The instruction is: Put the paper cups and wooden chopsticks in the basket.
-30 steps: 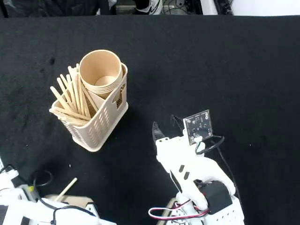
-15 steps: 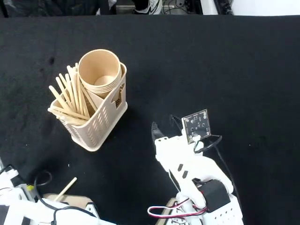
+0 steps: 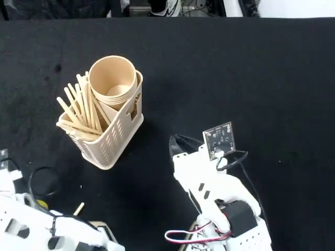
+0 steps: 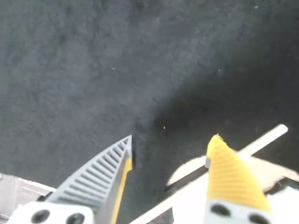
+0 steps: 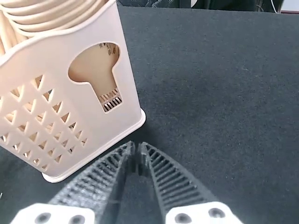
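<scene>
**A:** Where is the loose chopstick [image 3: 79, 208]?

**B:** Lower left of the high view, well apart from the basket [image 3: 112, 140] at upper left (paper cups [image 3: 112, 78] and a bundle of chopsticks [image 3: 78, 107] already stand in it).

**A:** And the left gripper [image 4: 173, 137]?

**B:** It is spread wide and empty, with the stick lying skew beneath it. Closing off-centre could flick the stick away. The right gripper [image 5: 138, 145] is pinched shut and empty, close to the basket, and a nudge could tip it.

I note a black-covered table [image 3: 261, 78]. The basket [image 3: 112, 138] stands upright on it. One loose chopstick [image 3: 79, 209] lies well apart from the basket.
</scene>
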